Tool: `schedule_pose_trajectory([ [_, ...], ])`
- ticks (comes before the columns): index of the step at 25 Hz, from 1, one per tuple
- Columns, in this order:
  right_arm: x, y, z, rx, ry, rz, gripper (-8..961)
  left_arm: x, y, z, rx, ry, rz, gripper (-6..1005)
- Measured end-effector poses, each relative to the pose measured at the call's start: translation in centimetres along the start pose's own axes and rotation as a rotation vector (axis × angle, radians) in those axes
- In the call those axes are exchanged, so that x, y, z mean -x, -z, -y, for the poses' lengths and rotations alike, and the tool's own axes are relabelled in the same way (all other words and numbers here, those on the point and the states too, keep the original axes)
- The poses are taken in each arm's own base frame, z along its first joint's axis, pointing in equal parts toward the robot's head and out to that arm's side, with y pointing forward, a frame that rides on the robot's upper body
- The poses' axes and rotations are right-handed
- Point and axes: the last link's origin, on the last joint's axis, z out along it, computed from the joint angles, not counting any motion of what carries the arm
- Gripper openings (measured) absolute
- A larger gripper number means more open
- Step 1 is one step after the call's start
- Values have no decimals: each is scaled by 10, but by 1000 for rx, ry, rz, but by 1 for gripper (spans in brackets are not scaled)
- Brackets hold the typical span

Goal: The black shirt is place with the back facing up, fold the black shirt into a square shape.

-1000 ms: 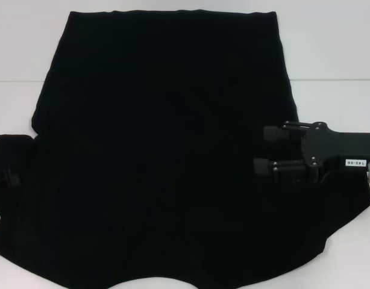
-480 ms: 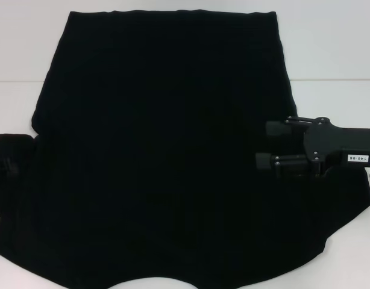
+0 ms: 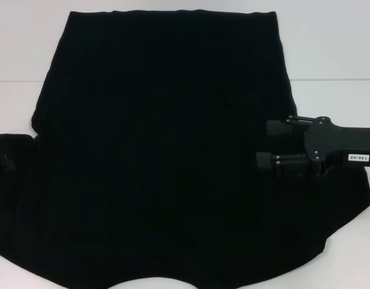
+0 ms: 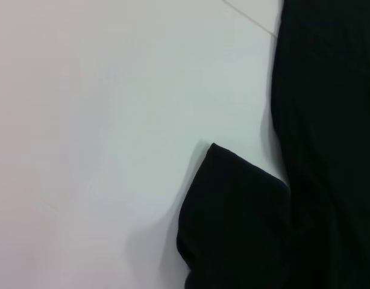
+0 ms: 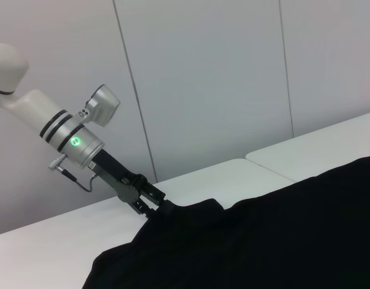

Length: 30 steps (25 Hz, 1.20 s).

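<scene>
The black shirt lies spread flat and covers most of the white table. My right gripper reaches in from the right over the shirt's right side, with its two fingers apart and nothing between them. Only a small part of my left gripper shows at the shirt's left sleeve. In the right wrist view the left gripper touches the sleeve's raised edge. The left wrist view shows the sleeve end on bare table, with no fingers.
Bare white table lies beside the left sleeve and along the far and right sides of the shirt. A seam crosses the tabletop. A pale panelled wall stands behind the left arm.
My right gripper has stayed almost in place over the shirt. The visible part of my left gripper has shifted a little outward and farther away on the left sleeve.
</scene>
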Motion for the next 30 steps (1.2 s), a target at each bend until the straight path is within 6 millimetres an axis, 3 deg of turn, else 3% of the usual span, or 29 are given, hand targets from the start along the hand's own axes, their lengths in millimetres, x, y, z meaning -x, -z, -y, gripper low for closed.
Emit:
schedule_pose_trajectory([
  [12,0,0,0,0,0,0,911,-4,-3,8,-50,-43,-58,739],
  [23,0,1,1,-8,-4,11,912,-3,-3,13,-70,-56,-72,296],
  [24,1,1,1,-9,-6,14,913,-3,-3,14,-73,-60,-75,61],
  [30,0,-2,-1,-15,-14,39,912,-4,-2,17,-90,-74,-89,25],
])
